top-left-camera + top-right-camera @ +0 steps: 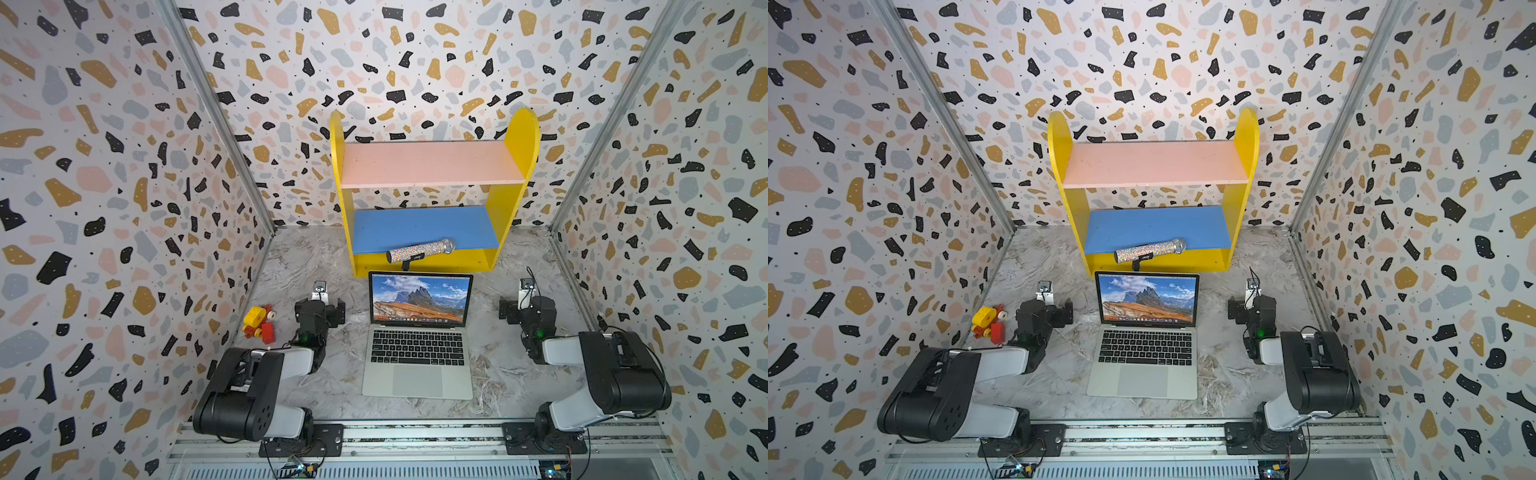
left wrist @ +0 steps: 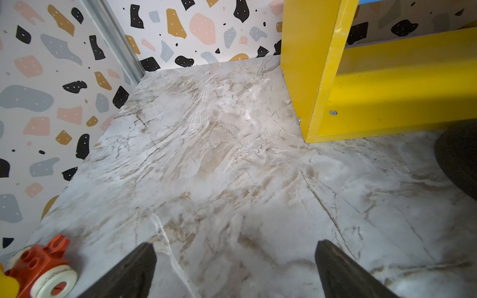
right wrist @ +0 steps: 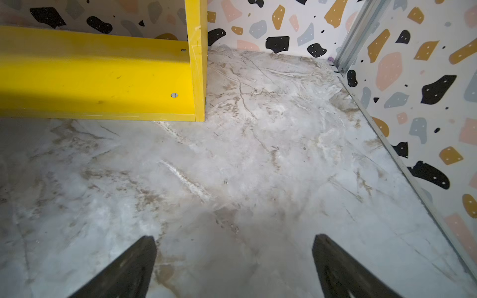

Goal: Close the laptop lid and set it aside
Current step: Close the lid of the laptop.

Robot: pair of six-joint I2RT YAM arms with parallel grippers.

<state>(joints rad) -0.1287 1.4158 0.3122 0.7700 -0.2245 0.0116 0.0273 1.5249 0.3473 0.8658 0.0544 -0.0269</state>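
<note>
We hold our left tool (image 2: 235,242) and right tool (image 3: 234,236) low on either side of the laptop (image 1: 417,361), jaws spread wide, empty.

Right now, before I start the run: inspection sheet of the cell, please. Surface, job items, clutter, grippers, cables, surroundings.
Surface: marble-pattern tabletop, nothing spilled.
Job's things: laptop at centre, open; lid up, screen lit with a mountain picture; neither gripper touches it.
Clutter: red and yellow block toy beside the left arm, near the wall; glitter microphone at the front of the yellow shelf unit, just behind the lid.
Grippers: left gripper open, empty, over bare table; right gripper the same.
Cables: thin black cables at the arm bases; none seen on the table.
Surroundings: terrazzo-pattern walls on three sides; metal rail in front.
</note>
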